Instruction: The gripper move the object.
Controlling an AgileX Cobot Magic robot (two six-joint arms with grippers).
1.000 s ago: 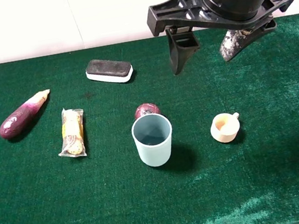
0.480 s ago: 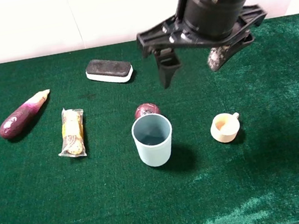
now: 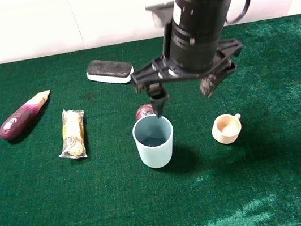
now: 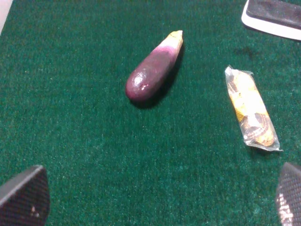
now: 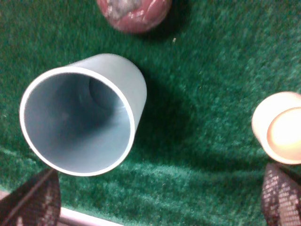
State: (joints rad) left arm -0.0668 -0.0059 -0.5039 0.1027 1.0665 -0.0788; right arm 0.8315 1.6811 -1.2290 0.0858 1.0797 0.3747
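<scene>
The pale blue tumbler stands upright and empty near the middle of the green table. My right gripper is open and hangs above the table just behind and to the right of the tumbler. Its left finger is over the tumbler's far rim, and its speckled finger is above the cream cup. In the right wrist view the tumbler lies toward one side of the gap between the wide-spread fingers of the right gripper. My left gripper is open and empty over bare cloth.
A small cream cup with a handle stands right of the tumbler. A dark red ball touches or nearly touches the tumbler's far side. A black-and-white eraser, a snack packet and an eggplant lie to the left.
My right gripper has moved left, forward and down, from over the back right of the table to just above the tumbler's far rim. It has stayed open. The objects have not moved.
</scene>
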